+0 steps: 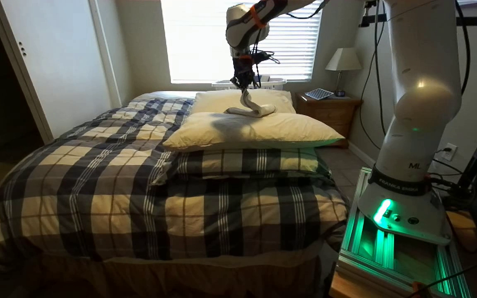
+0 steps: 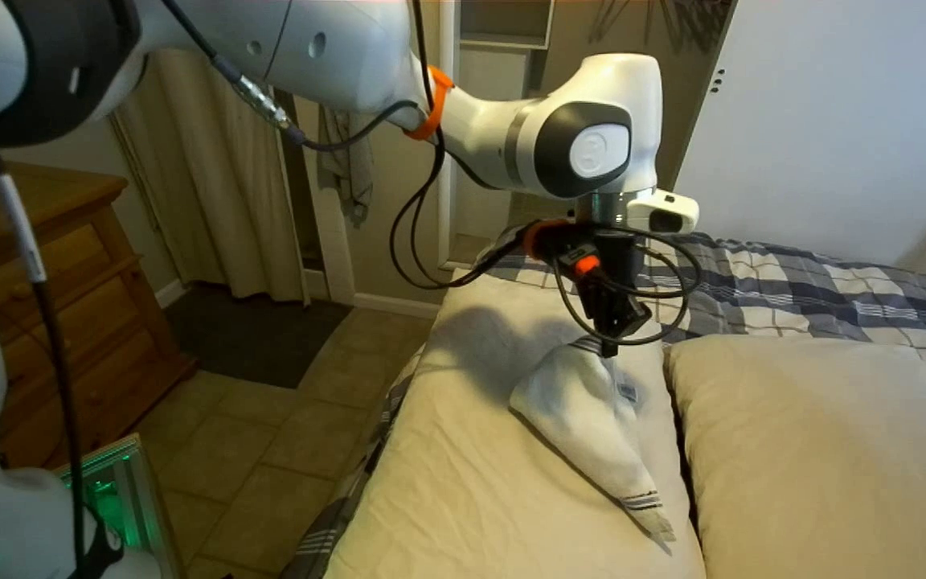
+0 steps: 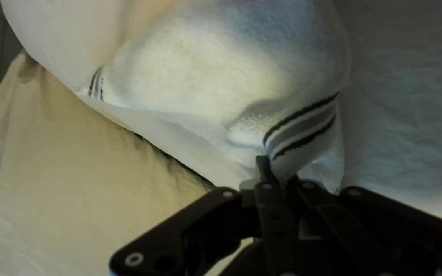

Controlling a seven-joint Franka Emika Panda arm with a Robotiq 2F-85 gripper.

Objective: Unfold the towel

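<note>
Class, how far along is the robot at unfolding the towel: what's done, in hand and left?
Done: the black jointed pincer grips one striped end of the thin cream-white cloth towel. In hand: that end is raised off the plump pale-yellow pillow, as an exterior view shows. Left: the rest lies rumpled on the pillow, its other striped end tapering narrowly, so it seems not yet spread flat.
</note>
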